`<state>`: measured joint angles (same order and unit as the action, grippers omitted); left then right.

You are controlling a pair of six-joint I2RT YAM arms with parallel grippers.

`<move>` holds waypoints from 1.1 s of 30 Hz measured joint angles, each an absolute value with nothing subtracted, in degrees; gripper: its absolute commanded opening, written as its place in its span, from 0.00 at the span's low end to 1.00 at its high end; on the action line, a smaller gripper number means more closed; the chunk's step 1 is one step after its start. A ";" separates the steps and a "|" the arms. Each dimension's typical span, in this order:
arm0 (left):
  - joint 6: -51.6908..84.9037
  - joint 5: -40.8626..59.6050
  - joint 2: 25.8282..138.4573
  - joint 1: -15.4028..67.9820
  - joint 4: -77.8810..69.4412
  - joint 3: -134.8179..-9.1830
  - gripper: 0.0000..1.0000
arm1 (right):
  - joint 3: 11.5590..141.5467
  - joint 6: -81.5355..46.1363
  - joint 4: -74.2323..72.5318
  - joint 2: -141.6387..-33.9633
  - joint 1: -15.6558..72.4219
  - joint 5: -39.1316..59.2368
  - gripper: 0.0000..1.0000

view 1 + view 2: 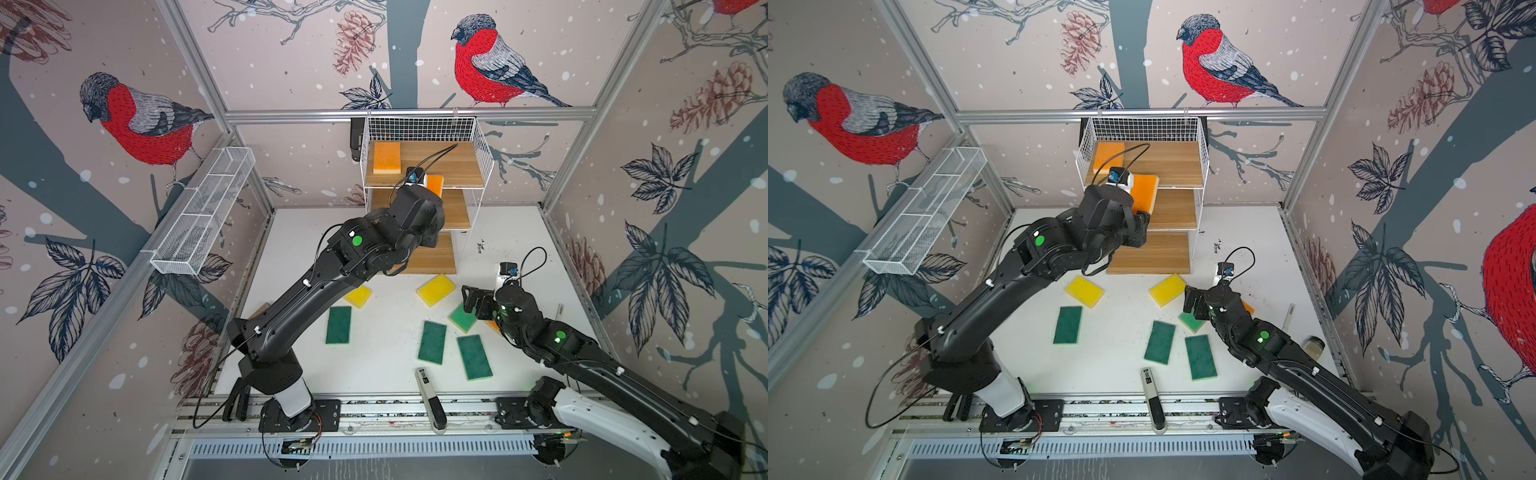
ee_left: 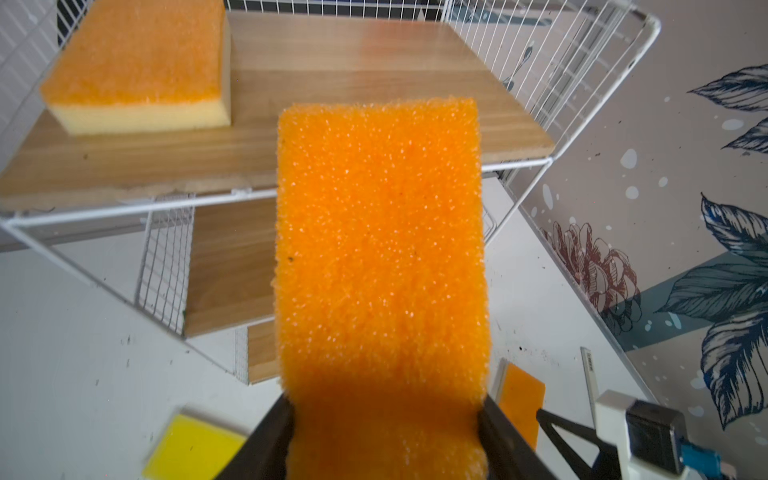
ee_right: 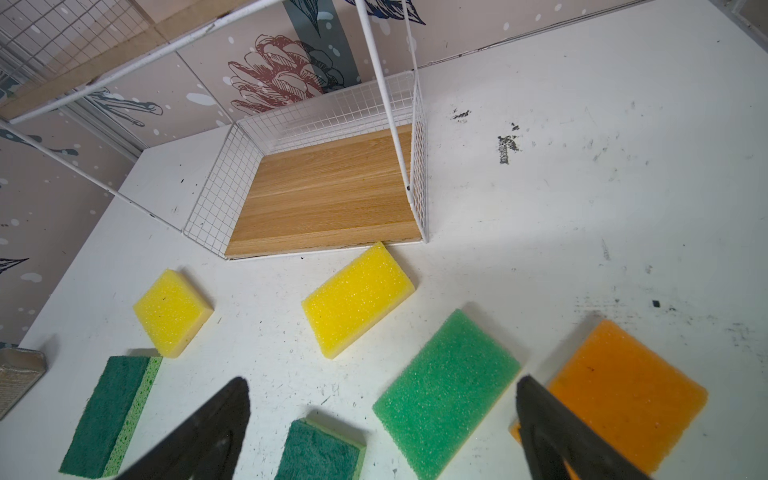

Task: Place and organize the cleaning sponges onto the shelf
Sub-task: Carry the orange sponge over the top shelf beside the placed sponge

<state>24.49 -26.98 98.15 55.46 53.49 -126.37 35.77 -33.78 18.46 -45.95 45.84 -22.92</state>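
Observation:
The shelf (image 1: 482,153) is a white wire rack with three stepped wood boards at the back. One orange sponge (image 1: 387,158) lies on the left of its top board (image 2: 353,62). My left gripper (image 2: 384,409) is shut on a second orange sponge (image 2: 380,249), held level in front of the top board's edge. On the table lie two yellow sponges (image 1: 358,296) (image 1: 436,289) and several green ones (image 1: 338,324) (image 1: 432,342). My right gripper (image 3: 383,380) hangs open and empty over a light green sponge (image 3: 446,390), with a third orange sponge (image 3: 623,395) beside it.
A long white mesh trough (image 1: 203,212) hangs on the left wall. A white-and-black handheld device (image 1: 430,399) lies at the table's front edge. A thin white strip (image 1: 560,311) and a small jar (image 1: 1313,347) sit near the right wall.

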 measured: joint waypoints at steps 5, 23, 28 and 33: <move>20.25 -25.50 103.88 54.04 52.53 -136.55 0.59 | 35.73 -33.21 18.46 -46.28 45.58 -23.11 0.99; 16.53 -19.62 108.57 45.65 43.46 -138.78 0.58 | 35.48 -33.19 18.22 -47.90 45.30 -22.57 0.99; 16.58 -19.59 109.36 45.63 40.66 -138.78 0.58 | 35.38 -33.19 18.09 -47.68 45.30 -22.39 0.99; 17.26 -19.81 110.83 45.60 39.27 -139.20 0.58 | 34.68 -33.17 18.06 -46.24 45.12 -22.35 1.00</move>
<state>17.26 -19.81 110.83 45.60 39.27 -139.20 34.68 -33.17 18.06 -46.24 45.12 -22.35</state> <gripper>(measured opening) 0.583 0.996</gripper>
